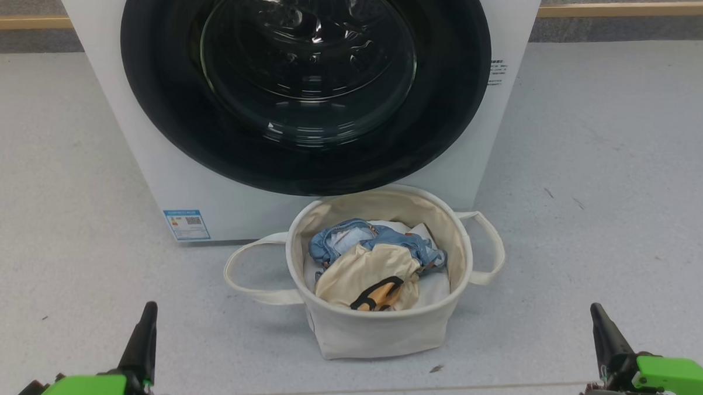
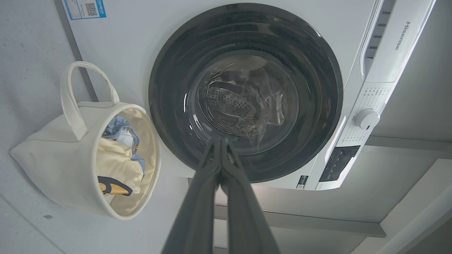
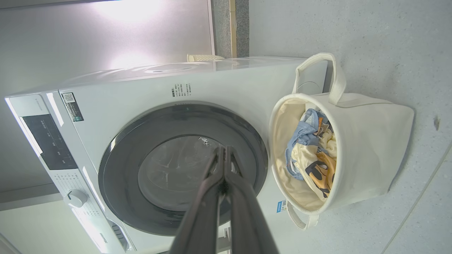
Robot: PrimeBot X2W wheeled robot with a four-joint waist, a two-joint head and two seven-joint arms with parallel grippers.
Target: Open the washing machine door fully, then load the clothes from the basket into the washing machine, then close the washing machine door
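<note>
Hovering low, the left end effector (image 2: pixel 220 143) and right end effector (image 3: pixel 225 150) are pressed together, empty. The clothes (image 1: pixel 372 262) lie in the basket (image 1: pixel 376 338), just before the washing machine (image 1: pixel 153 173). The washing machine door (image 1: pixel 156 97) looks shut, so opening comes first, likely by hooking its rim.

Pale grey speckled floor (image 1: pixel 622 142). Standing directly on it: white washing machine (image 1: pixel 199 192); cream basket (image 1: pixel 376 333) upright just before its front. Small dark speck (image 1: pixel 436 369) near the basket's base.

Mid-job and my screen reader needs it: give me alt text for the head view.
The washing machine door is closed on the white washing machine, with the basket on the floor directly before it, holding the clothes. The left gripper and right gripper sit shut at the lower corners, touching nothing.
</note>
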